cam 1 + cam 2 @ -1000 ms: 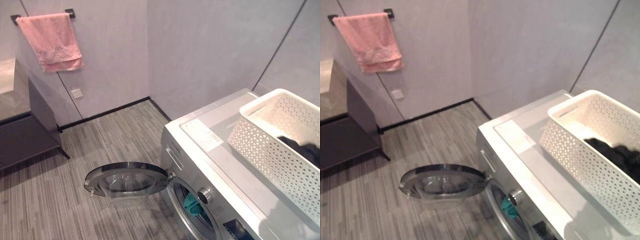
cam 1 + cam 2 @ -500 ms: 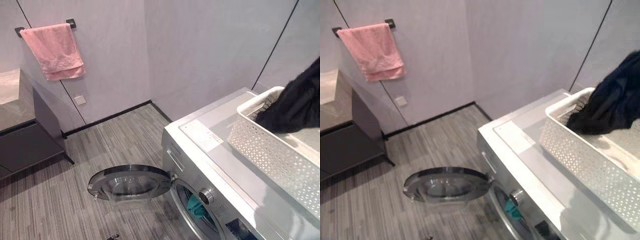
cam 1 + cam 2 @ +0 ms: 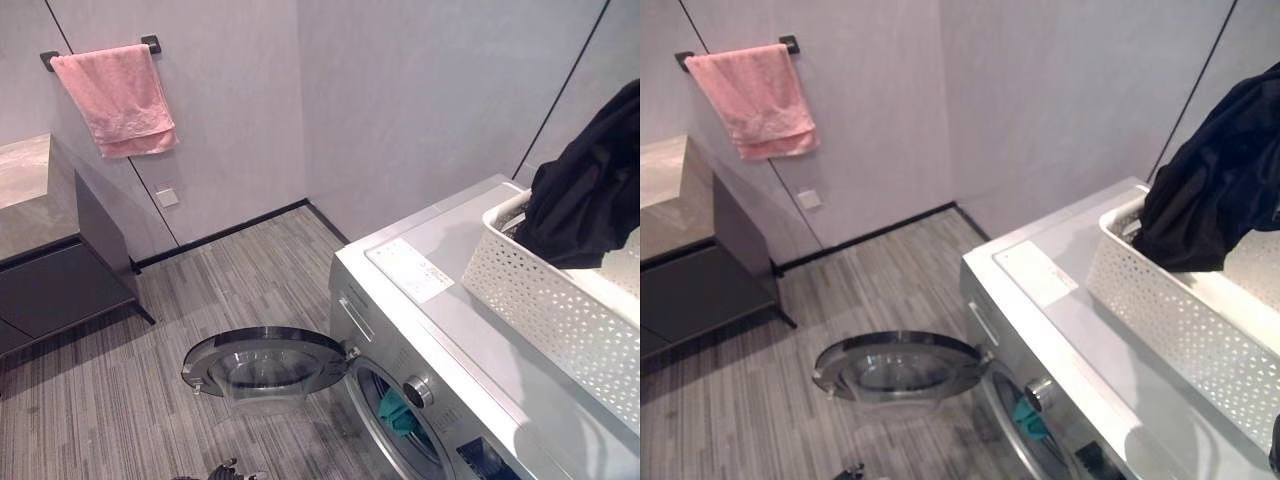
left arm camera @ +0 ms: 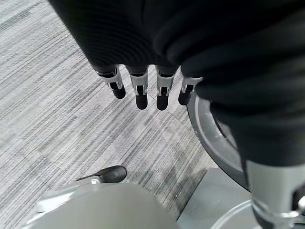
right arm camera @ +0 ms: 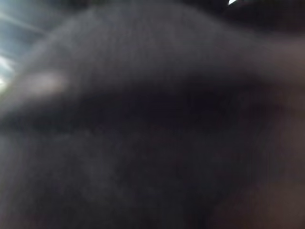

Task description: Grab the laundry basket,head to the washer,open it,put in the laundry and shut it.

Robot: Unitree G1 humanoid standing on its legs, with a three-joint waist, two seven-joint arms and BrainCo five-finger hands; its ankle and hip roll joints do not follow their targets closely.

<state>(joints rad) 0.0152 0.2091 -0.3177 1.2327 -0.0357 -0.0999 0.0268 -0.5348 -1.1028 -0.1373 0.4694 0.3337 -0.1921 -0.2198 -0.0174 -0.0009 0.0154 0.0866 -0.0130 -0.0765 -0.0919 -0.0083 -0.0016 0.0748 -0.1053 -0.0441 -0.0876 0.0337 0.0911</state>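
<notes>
The white washer [image 3: 450, 330] stands at the lower right with its round door [image 3: 265, 360] swung open over the floor. A teal cloth [image 3: 397, 415] lies in the drum. On the washer's top sits the white perforated laundry basket [image 3: 550, 300]. A black garment [image 3: 590, 190] hangs above the basket's far end, raised from the right edge of the view, its lower part still in the basket. Dark cloth [image 5: 152, 119] covers the right wrist view. My left hand [image 4: 138, 90] hangs over the floor beside the door's rim [image 4: 214, 138], fingers straight, holding nothing.
A pink towel [image 3: 115, 95] hangs on a wall bar at the upper left. Below it a dark cabinet [image 3: 50, 270] with a stone top stands against the left wall. Striped grey floor [image 3: 230, 280] stretches between the cabinet and the washer.
The black garment has come up out of the basket, where it lay a second ago, and now hangs higher. The camera has shifted slightly.
</notes>
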